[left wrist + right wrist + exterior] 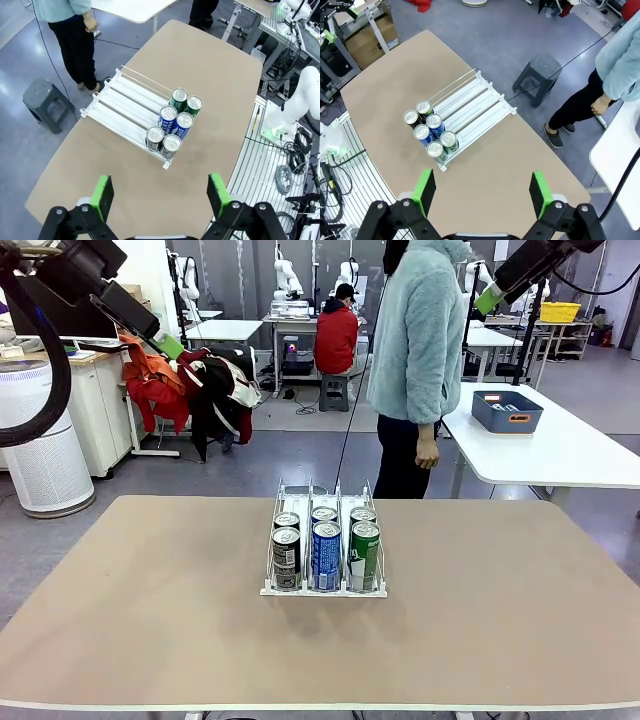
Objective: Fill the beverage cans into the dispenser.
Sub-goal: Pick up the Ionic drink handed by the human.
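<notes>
Above table [150,590], left gripper [160,177], right gripper [481,174] high, spread

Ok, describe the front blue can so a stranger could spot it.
On the tan table, a white wire dispenser holds three lanes of cans. The front blue can stands in the middle lane, nearest the robot. A dark can and a green can flank it; the second blue can is behind.

Both arms are raised high, the left pincer [160,194] and the right pincer [482,194] each spread wide.
</notes>
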You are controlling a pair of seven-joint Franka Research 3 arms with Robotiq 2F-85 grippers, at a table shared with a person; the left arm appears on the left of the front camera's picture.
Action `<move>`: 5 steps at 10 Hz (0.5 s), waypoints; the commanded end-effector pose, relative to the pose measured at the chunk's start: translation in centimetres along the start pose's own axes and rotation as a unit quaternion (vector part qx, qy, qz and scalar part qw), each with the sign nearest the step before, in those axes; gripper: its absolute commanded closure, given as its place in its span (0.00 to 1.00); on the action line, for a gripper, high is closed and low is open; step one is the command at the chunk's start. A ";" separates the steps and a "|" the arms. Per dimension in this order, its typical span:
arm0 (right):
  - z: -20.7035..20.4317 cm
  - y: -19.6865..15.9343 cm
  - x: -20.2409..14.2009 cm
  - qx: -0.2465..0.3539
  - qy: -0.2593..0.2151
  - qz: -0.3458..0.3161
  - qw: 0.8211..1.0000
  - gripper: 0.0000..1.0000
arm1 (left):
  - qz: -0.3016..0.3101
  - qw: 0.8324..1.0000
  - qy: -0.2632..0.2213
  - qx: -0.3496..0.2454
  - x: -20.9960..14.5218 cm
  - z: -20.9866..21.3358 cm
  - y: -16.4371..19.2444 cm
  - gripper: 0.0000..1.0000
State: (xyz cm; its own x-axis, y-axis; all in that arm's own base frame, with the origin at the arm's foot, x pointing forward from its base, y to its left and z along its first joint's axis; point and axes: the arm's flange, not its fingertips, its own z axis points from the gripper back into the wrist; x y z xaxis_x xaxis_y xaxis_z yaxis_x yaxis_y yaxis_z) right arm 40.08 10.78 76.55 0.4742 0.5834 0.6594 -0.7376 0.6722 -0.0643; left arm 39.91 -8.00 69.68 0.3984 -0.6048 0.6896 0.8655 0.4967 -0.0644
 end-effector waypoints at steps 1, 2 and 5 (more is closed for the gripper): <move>-0.1 0.4 -0.5 0.006 -0.002 -0.001 1.000 0.00 | 0.009 1.000 -0.003 -0.006 -0.3 0.0 0.2 0.00; -0.1 0.4 -0.5 0.006 -0.002 -0.001 1.000 0.00 | 0.009 1.000 -0.003 -0.006 -0.3 0.0 0.2 0.00; -0.1 0.4 -0.5 0.006 -0.002 -0.001 1.000 0.00 | 0.009 1.000 -0.003 -0.006 -0.3 0.0 0.2 0.00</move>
State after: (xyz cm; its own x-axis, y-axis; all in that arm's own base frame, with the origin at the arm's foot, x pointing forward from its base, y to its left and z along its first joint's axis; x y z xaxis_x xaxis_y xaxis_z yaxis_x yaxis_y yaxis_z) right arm 39.91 10.98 76.48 0.4738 0.5869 0.6565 -0.7375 0.6719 -0.0684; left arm 40.06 -7.79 69.56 0.4049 -0.6026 0.6877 0.8617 0.5031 -0.0665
